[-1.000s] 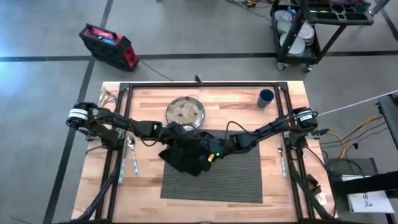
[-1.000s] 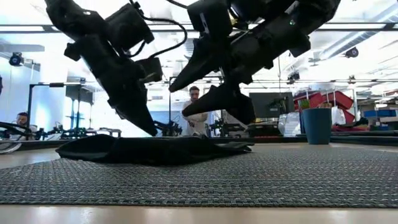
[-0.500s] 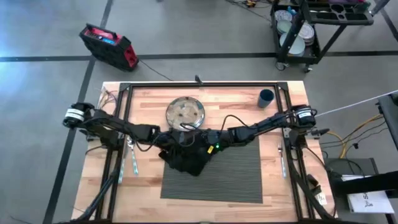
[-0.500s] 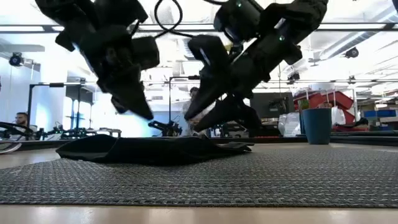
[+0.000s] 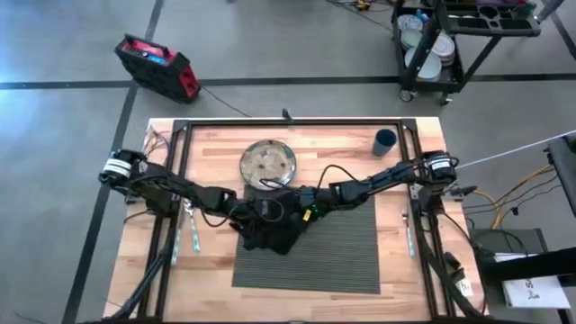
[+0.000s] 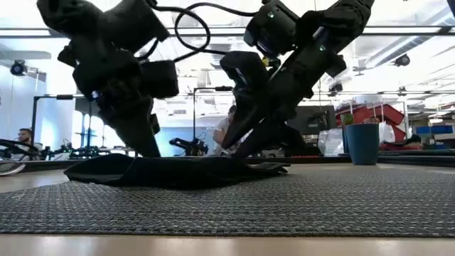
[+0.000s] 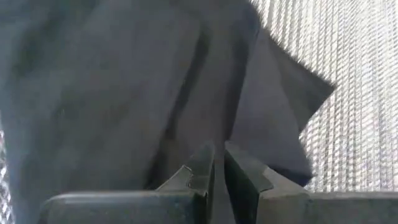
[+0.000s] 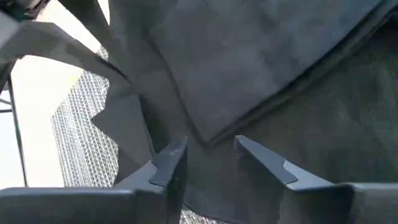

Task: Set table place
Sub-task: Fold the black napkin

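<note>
One mat (image 5: 337, 247) lies on the near half of the table (image 5: 225, 144), wood showing all round it. One crumpled black napkin (image 5: 270, 229) sits on the mat's far left corner. Two arms meet over it. The left end effector (image 7: 217, 163) has its fingers pressed together with a fold of the napkin between them. The right end effector (image 8: 208, 152) is parted a little, its tips down at the cloth's folds without holding any. Beside the mat lie two utensils (image 5: 191, 220) on the left and one utensil (image 5: 407, 229) on the right. Farther off stand one plate (image 5: 267, 164) and one blue cup (image 5: 384, 141).

Against half a second ago, the left end effector has dropped from above the napkin onto it, and the right has moved slightly right and down to the cloth.
</note>
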You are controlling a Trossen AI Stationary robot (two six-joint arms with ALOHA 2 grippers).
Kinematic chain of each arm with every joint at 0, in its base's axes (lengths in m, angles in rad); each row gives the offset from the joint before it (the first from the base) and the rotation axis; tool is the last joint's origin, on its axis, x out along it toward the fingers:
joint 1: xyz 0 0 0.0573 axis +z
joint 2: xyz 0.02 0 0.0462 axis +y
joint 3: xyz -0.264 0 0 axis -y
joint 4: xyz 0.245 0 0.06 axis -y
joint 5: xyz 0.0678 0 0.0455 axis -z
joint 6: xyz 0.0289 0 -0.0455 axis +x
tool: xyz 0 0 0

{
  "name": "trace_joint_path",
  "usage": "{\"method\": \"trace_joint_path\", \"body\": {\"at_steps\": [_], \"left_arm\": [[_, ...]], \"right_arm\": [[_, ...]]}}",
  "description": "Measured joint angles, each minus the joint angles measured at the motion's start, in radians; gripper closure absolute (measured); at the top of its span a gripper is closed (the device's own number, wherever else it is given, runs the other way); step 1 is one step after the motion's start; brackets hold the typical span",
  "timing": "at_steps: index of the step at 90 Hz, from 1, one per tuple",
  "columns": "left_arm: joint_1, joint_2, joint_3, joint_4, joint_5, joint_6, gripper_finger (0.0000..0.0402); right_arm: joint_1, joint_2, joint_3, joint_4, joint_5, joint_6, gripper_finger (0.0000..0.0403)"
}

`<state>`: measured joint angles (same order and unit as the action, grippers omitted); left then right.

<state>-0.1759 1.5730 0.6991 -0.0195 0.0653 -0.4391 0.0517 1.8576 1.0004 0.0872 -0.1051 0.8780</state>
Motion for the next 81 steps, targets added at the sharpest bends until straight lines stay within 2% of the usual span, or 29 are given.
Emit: {"method": "trace_joint_path", "body": {"at_steps": [28, 51, 71, 81], "left_arm": [[-0.001, 0.074, 0.001, 0.078, 0.007, -0.019, 0.0381], [-0.001, 0.075, 0.001, 0.088, 0.007, -0.015, 0.0381], [-0.001, 0.076, 0.000, 0.130, 0.004, -0.007, 0.0381], [-0.001, 0.076, 0.000, 0.145, 0.004, -0.007, 0.0381]], "right_arm": [[-0.004, 0.010, -0.002, 0.022, -0.008, 0.001, 0.0284], [-0.011, 0.077, -0.002, 0.140, -0.055, 0.050, 0.0288], [-0.013, 0.114, 0.013, 0.182, -0.086, 0.078, 0.0280], [-0.013, 0.115, 0.029, 0.185, -0.086, 0.073, 0.0291]]}}
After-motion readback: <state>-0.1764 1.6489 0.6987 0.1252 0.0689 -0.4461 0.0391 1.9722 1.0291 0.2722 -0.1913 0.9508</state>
